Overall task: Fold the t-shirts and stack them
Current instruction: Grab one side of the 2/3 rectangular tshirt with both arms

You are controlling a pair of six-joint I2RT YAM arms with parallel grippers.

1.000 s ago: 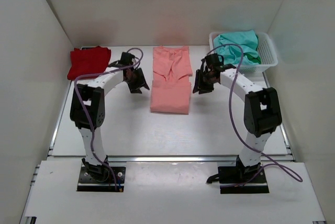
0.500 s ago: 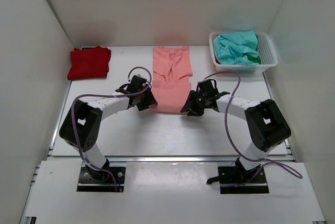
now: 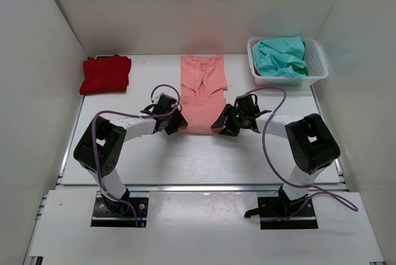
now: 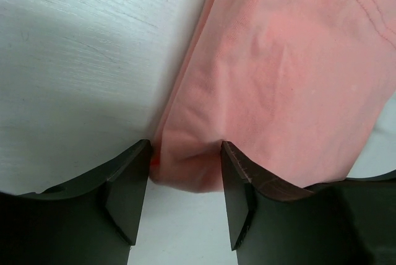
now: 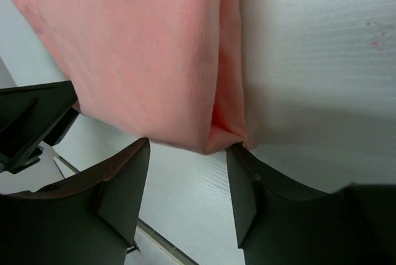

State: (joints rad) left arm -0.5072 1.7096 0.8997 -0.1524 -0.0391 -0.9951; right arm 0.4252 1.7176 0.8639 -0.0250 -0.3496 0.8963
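The salmon-pink t-shirt (image 3: 202, 91) lies flat in a long folded strip at the table's middle. My left gripper (image 3: 175, 122) is low at its near left corner. In the left wrist view the gripper (image 4: 185, 153) is open, its jaws astride that corner of the pink cloth (image 4: 278, 60). My right gripper (image 3: 224, 124) is low at the near right corner. In the right wrist view it (image 5: 187, 148) is open, with the folded pink corner (image 5: 136, 48) between the fingertips. The deep red t-shirt (image 3: 105, 74) lies folded at the back left. The teal-green t-shirt (image 3: 279, 54) is bunched in the basket.
The white lattice basket (image 3: 318, 67) stands at the back right corner. White walls close in the table on the left, right and back. The table's front edge rail (image 3: 198, 187) runs just ahead of the arm bases.
Both grippers have come down from beside the pink shirt's middle to its near corners and opened wider astride the cloth's edge. The shirts have not moved.
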